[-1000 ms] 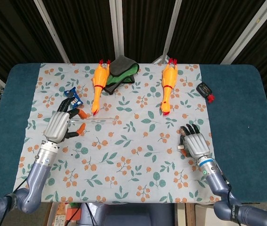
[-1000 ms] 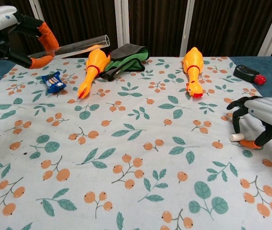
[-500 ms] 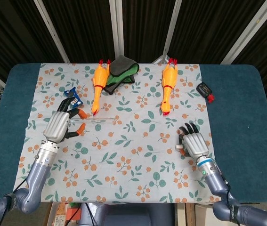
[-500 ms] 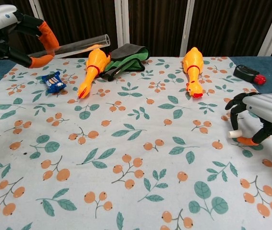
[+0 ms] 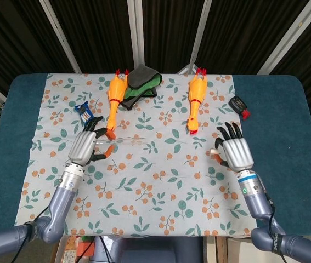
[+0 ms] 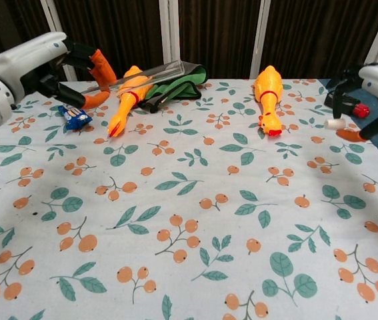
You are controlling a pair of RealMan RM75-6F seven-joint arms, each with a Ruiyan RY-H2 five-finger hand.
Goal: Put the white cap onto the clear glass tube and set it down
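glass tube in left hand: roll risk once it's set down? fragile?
Likely rolls: the clear glass tube is a smooth round cylinder and the flowered tablecloth looks flat. Probably brittle and slippery; the left hand grips it near one end only.

Place: a robot test or lab setup, not a home.
Backdrop: black curtains (image 5: 100, 33) with pale metal frame bars (image 5: 135, 33) closing off the back.
Surface: blue-padded surface (image 5: 270, 109) under a leaf-and-berry printed cloth (image 5: 155, 164).
Props: rubber chicken toys (image 5: 116, 101) laid out as test objects.
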